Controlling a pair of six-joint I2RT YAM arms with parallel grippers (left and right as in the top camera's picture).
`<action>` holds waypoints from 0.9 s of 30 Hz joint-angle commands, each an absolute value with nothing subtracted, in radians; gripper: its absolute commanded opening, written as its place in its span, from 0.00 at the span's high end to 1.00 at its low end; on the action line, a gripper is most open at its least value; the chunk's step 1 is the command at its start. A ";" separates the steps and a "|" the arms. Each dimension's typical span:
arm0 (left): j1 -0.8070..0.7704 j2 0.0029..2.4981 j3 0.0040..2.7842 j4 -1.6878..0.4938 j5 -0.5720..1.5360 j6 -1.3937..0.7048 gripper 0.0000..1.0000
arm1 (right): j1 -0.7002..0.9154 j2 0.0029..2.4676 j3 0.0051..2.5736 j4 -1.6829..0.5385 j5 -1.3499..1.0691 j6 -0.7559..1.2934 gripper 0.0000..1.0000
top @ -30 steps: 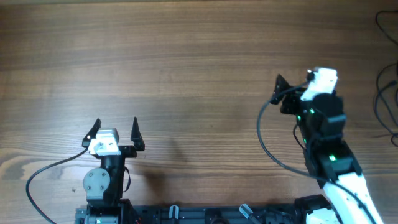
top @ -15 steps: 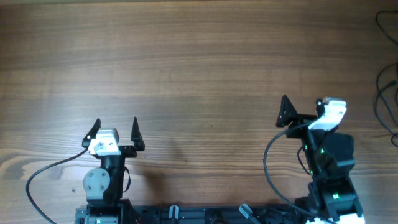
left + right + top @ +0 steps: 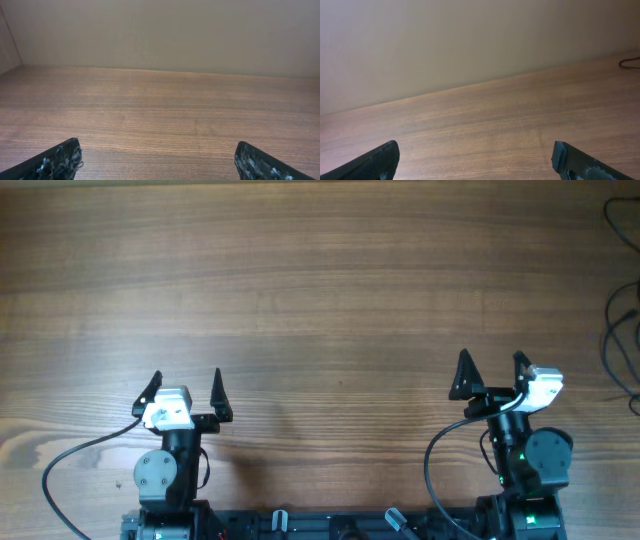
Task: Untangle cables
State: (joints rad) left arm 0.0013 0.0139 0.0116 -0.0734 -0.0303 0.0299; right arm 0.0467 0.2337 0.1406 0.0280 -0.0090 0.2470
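Thin black cables [image 3: 618, 330] lie in loose loops at the far right edge of the wooden table, partly cut off by the frame. One cable end shows at the right edge of the right wrist view [image 3: 630, 62]. My left gripper [image 3: 185, 387] is open and empty near the front left of the table, far from the cables; its fingertips frame bare wood in the left wrist view [image 3: 160, 160]. My right gripper [image 3: 492, 368] is open and empty near the front right, left of the cables; its fingertips show in the right wrist view [image 3: 476, 159].
The wooden table [image 3: 300, 290] spreads across the view. A thick black arm wire [image 3: 432, 465] loops beside the right arm base, another [image 3: 70, 455] beside the left base. A plain wall [image 3: 160, 30] stands behind the table's far edge.
My right arm has drawn back toward the front edge and turned its open gripper to point straight ahead. The left arm has not moved.
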 commanded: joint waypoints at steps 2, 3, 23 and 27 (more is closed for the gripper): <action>0.007 0.005 0.006 -0.072 -0.023 0.049 0.00 | 0.035 0.171 0.122 0.035 -0.052 0.197 0.00; 0.007 0.005 0.006 -0.072 -0.023 0.049 0.00 | 0.028 0.155 0.118 0.029 -0.063 0.192 0.00; 0.007 0.005 0.006 -0.072 -0.023 0.049 0.00 | 0.005 0.004 0.056 -0.050 -0.121 0.101 0.00; 0.007 0.005 0.006 -0.072 -0.023 0.049 0.00 | 0.005 0.003 0.055 -0.110 -0.126 0.078 0.00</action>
